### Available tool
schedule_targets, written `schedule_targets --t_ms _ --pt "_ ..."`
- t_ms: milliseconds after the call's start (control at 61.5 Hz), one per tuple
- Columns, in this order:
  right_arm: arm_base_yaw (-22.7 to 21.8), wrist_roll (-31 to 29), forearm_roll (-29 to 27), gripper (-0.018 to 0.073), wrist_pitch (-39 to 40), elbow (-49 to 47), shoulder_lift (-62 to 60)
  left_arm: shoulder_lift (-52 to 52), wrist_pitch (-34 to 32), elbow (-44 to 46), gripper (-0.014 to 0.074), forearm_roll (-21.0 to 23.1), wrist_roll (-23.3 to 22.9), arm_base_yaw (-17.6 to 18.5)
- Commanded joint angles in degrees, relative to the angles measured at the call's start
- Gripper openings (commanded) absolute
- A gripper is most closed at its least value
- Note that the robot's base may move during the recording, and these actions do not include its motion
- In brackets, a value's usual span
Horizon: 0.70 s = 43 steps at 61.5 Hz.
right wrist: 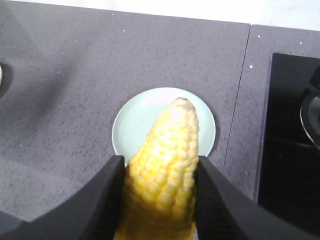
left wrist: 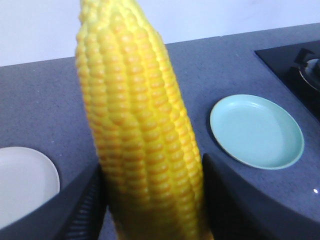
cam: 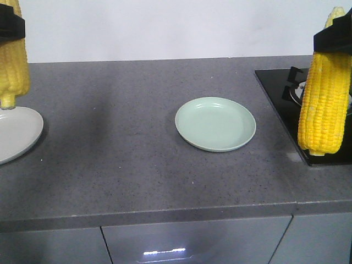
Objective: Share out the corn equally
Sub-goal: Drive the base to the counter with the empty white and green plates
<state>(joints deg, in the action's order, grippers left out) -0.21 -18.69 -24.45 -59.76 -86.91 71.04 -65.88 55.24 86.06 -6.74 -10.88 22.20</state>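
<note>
Front-facing view has the left gripper [cam: 10, 26] clamped on the left cob [cam: 12, 66], which hangs upright with its butt end right at the white plate [cam: 19, 132] below it, and I can't tell if they touch. Right gripper [cam: 333, 38] is pinching the right cob [cam: 324, 104] the same way, hanging over the near edge of the black hob [cam: 278, 91]. Green plate [cam: 215, 124] sits on the grey counter [cam: 110, 159] between the two grippers, well apart from both.

Yellow corn [left wrist: 140, 125], mint-green plate [cam: 215, 124], white plate [cam: 16, 132], speckled gry counter [cam: 110, 165], blk hob [cam: 275, 82]
</note>
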Motion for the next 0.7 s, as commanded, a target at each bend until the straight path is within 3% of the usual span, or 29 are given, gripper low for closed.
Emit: schedule_targets --t_ms 0,683 --pt "-0.33 -0.37 -1.15 0.0186 3.08 -1.28 -1.35 0.99 -3.92 1.74 0.0128 -0.21 -0.39 -0.02" --pt "-0.33 -0.37 -1.15 0.0186 3.08 -1.28 -1.35 0.99 -3.98 1.74 0.0128 -0.21 -0.39 -0.02"
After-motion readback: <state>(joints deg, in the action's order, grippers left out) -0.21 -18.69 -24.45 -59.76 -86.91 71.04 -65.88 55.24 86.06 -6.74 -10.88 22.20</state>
